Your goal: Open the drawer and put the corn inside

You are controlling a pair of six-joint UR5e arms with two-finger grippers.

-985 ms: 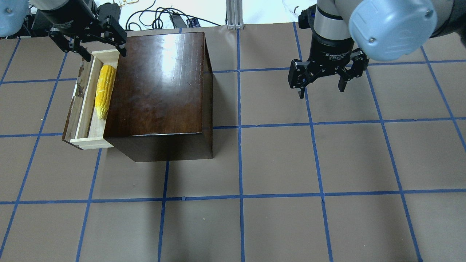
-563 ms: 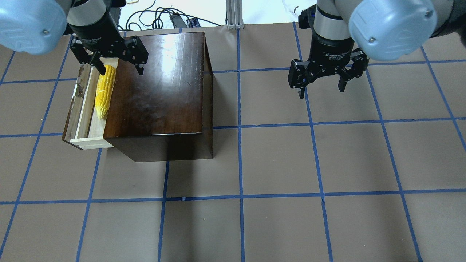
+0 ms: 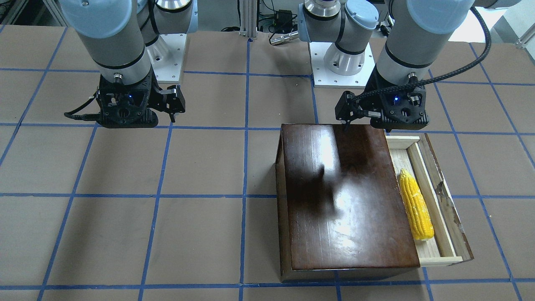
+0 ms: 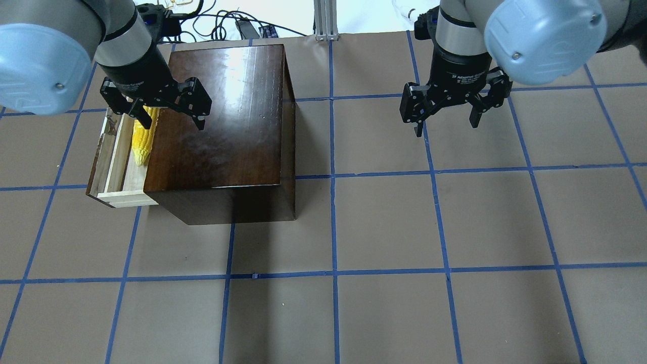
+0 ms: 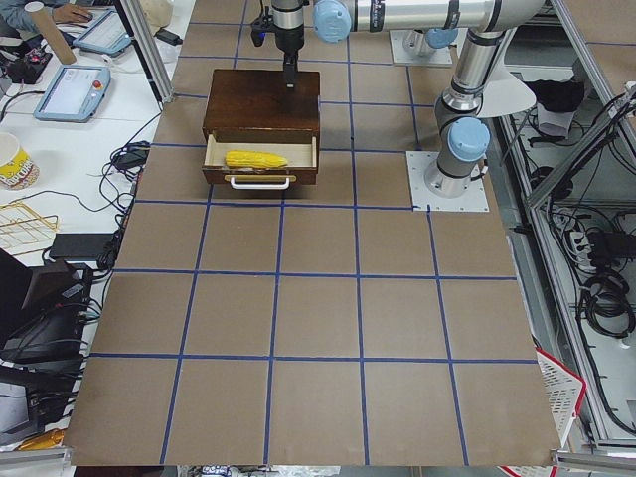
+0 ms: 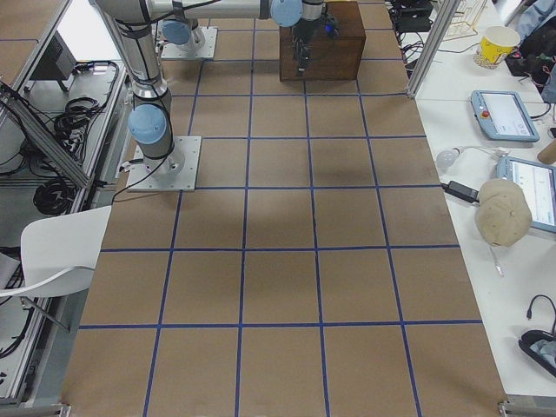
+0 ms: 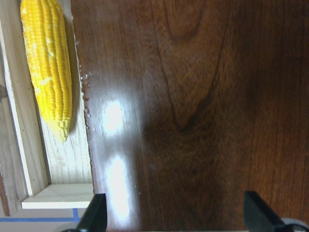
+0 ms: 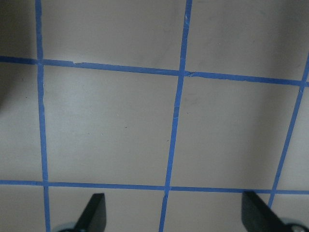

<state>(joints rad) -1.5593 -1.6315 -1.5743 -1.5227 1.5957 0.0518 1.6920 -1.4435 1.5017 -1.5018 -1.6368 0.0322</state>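
over on the robot's left side of the table [image 4: 384,227], the drawer [image 3: 449,209] stands pulled well out of the dark glossy box [image 3: 347,196], its pale wooden floor showing; the corn [image 3: 416,211] lies flat inside it, lengthwise along the tray, just beside the box's edge, its tapered tip pointing toward the robot's base; nothing is touching it.

the left gripper [image 4: 174,124] hangs above the box's top, near the edge where the drawer comes out; its two fingers are spread wide and hold nothing, and its wrist camera shows only bare brown wood between them, with the corn off to one side in the tray; the right gripper [image 4: 447,126] hovers over bare table, well apart from the box, fingers likewise spread and empty.

from where i stand, both halves of the job look done: the drawer is open and the corn is in it; the task says nothing of shutting the drawer, so i'd judge that little is left beyond drawing the left arm clear; the pale handle [image 5: 259,182] on the front panel sits free, with neither gripper near it; the corn looks settled, fully within the drawer's walls, and i see no sign it would roll out.
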